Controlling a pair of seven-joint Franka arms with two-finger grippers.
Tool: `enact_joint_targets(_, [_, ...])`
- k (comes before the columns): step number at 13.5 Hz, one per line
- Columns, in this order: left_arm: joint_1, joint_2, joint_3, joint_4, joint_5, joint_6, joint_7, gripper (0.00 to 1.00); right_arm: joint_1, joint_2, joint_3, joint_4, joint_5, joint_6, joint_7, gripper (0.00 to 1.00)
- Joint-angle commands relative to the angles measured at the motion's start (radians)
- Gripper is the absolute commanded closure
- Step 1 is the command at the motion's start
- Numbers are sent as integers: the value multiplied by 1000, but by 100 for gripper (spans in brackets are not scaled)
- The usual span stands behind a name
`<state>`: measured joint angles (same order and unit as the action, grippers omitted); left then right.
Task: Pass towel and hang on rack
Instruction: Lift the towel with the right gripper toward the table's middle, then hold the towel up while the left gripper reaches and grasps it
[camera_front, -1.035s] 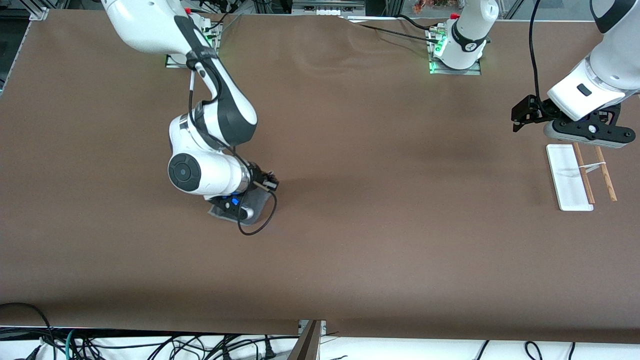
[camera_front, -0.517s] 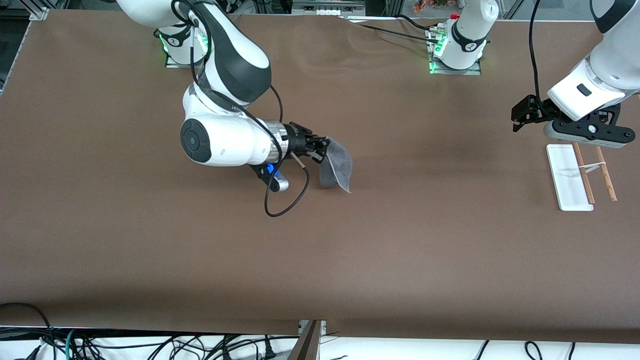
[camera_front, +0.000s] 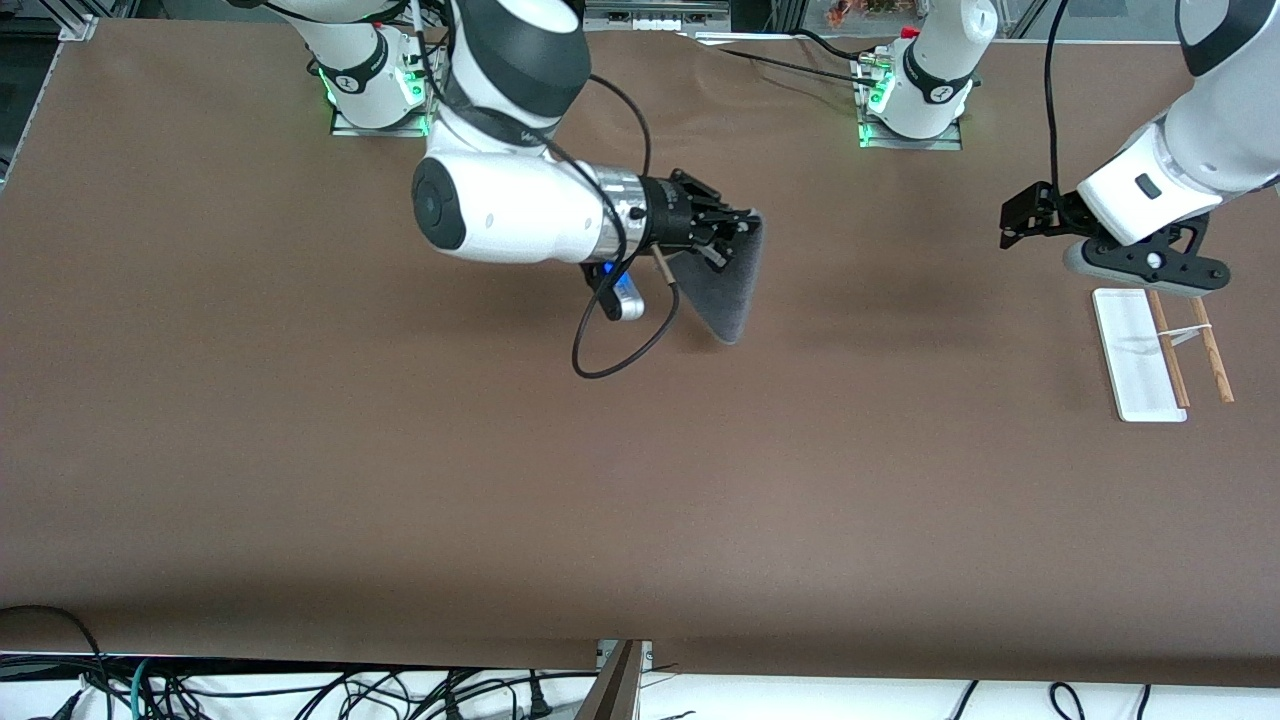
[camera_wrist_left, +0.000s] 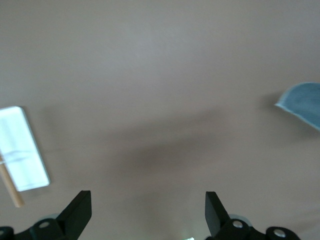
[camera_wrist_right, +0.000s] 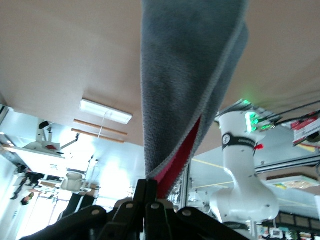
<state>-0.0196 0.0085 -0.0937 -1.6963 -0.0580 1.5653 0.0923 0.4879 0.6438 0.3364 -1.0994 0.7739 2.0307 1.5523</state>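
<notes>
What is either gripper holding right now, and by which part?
The right gripper is shut on the towel, pinching its upper edge so it hangs over the table. The left gripper, above the rack, is open and holds nothing.

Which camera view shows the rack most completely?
The right wrist view: the whole rack, white base and both rods. The left wrist view cuts it at the frame edge; in the front view the left gripper hides the rods' upper ends.

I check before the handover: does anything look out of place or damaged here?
Nothing stands out. The right hand holds the towel hanging over the table; the open left hand waits above the upright rack.
</notes>
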Motion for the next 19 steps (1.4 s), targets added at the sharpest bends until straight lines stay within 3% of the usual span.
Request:
enact_joint_targets(1, [9, 24, -4, 7, -74, -16, 97, 0, -11, 11, 58, 29, 18, 84, 84, 100])
enact_joint_targets(8, [35, 109, -4, -13, -241, 5, 485, 0, 3, 11, 125, 38, 15, 218, 178, 100])
enact_joint_targets(13, [75, 211, -4, -106, -434, 54, 918, 0, 17, 11, 124, 38, 11, 249, 198, 100])
enact_joint_targets(19, [89, 315, -12, -232, -756, 139, 1435, 0, 21, 11, 122, 38, 5, 250, 200, 100])
